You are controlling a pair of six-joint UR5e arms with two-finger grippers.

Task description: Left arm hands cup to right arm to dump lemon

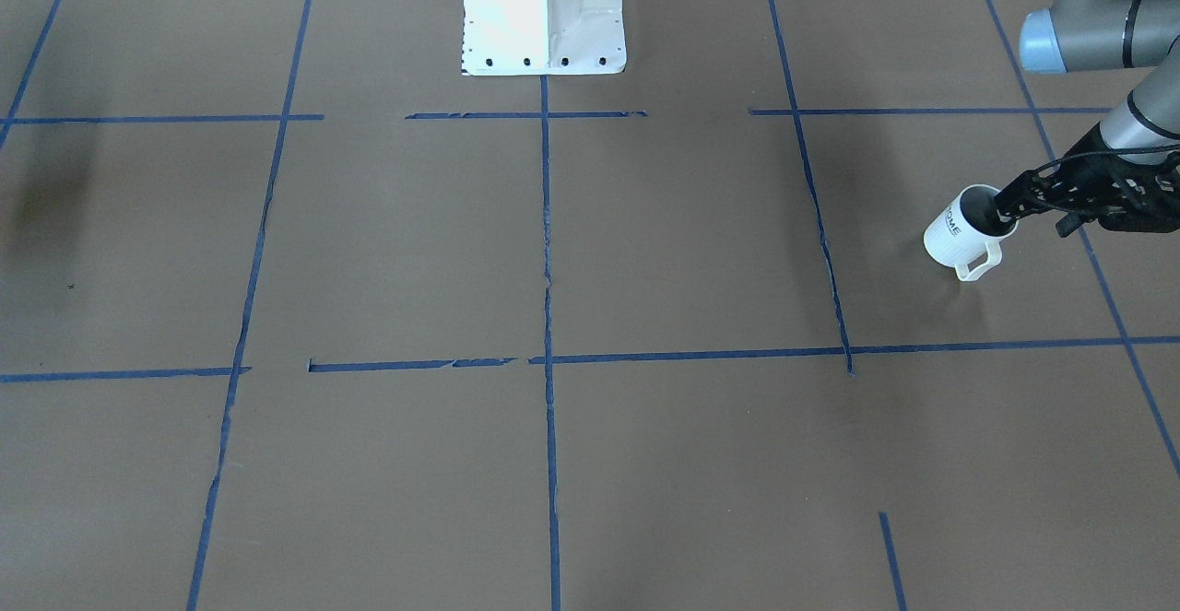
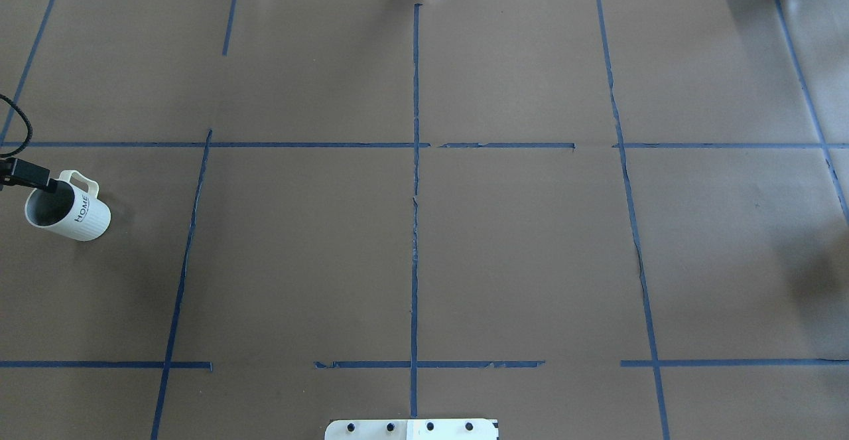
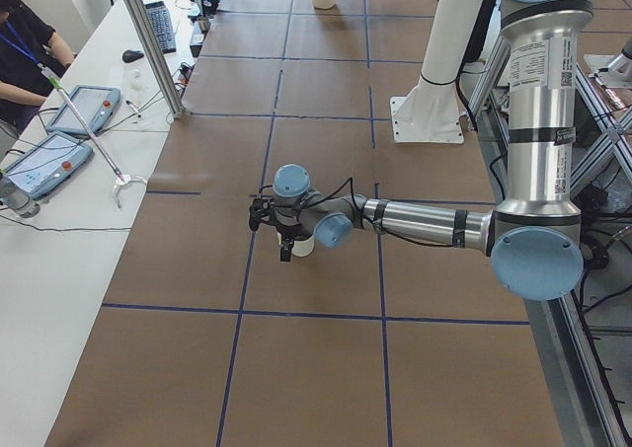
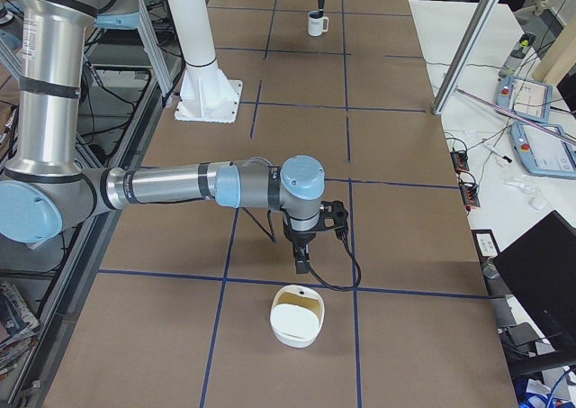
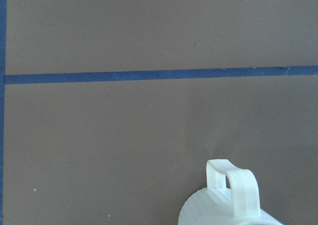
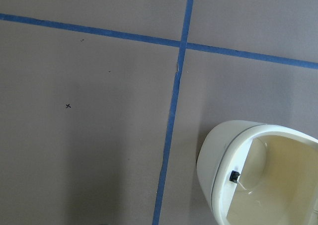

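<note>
Reaching low, left claw [image 1: 1002, 211] on cup [image 1: 954, 235] rim

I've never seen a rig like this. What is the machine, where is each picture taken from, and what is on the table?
The machine is a left arm and a right arm at a table marked with blue tape. Two cameras look down from above, two from the table's ends, one rides each wrist. The left pincer is closed on the rim of a tilted white cup. The right pincer hangs near a cream bowl; open or shut is unclear. No lemon shows.
</note>
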